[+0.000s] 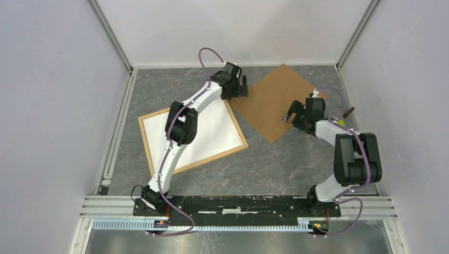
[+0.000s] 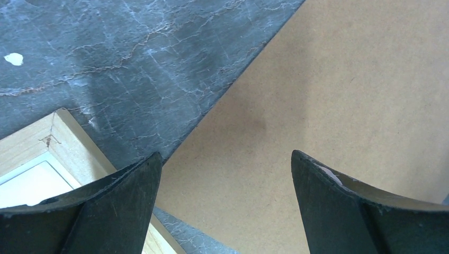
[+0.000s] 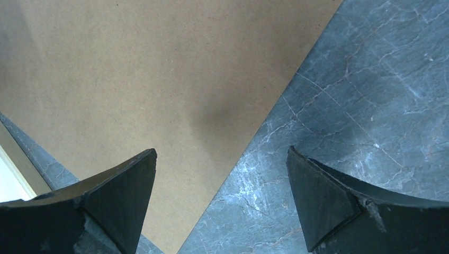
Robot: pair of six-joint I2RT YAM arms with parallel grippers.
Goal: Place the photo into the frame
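As I hover over the brown backing board (image 2: 328, 95), my left jaws gape wide, empty. My right jaws do likewise, straddling its edge.

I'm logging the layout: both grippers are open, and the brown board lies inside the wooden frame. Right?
No: top external shows the brown board on the table beside the wooden frame, not inside it. The left gripper and right gripper are open.

Pale wood frame (image 1: 217, 155), matt brown board (image 1: 270, 103), perhaps fibreboard, veined grey table (image 1: 275, 164)
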